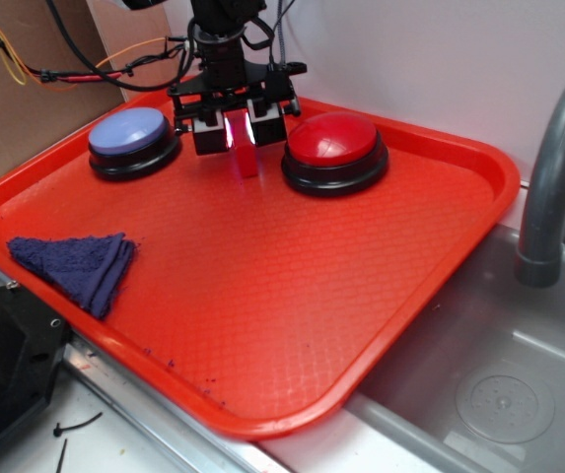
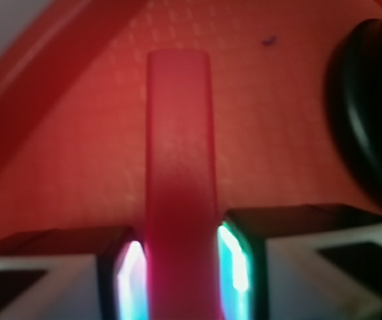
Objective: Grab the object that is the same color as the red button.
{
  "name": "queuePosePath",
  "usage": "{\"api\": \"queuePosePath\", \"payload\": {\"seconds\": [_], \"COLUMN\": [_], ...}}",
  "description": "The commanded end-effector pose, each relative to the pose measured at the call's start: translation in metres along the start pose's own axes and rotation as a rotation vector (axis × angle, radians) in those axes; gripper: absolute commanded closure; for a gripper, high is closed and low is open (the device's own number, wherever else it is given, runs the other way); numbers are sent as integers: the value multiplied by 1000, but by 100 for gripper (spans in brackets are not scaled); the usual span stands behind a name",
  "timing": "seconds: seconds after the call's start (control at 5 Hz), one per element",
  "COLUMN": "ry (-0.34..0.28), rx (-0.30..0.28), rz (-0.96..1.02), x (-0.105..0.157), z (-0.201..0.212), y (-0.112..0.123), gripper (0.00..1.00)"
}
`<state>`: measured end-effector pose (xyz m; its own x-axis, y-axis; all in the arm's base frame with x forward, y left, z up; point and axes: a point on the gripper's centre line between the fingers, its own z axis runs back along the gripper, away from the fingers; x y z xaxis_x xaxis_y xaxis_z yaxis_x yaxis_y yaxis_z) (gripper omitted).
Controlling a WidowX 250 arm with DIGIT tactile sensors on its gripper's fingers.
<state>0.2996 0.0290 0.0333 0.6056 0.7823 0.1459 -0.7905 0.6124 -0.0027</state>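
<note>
The object, a small red bar-shaped block (image 1: 247,163), is upright at the red tray (image 1: 292,296), between the two dome buttons. My gripper (image 1: 240,138) comes down over it from above. In the wrist view the block (image 2: 179,147) fills the gap between the glowing pads (image 2: 234,267), and both pads press against its sides, so my gripper (image 2: 181,273) is shut on it. The red button (image 1: 333,140) sits on its black base just right of the gripper. Only the blue button's edge shows in the wrist view. Whether the block's foot touches the tray I cannot tell.
A lavender-blue dome button (image 1: 127,131) sits left of the gripper. A folded dark blue cloth (image 1: 80,266) lies at the tray's front left. A grey sink (image 1: 499,394) with a faucet pipe (image 1: 548,177) is to the right. Cables hang behind the arm.
</note>
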Motion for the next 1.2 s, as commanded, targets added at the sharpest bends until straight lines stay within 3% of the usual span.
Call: {"api": "queuePosePath", "payload": {"seconds": [0.0,0.6,0.8,1.0], "ry": [14,64,78,94], "rx": [-117,-133,-162,-159], "rz": [-345,-722,-797,-782], "x": [-15,-79,-92,-87], "z": [94,162,164,162], "y": [22,54,63,67], "gripper": [100,100,100,100]}}
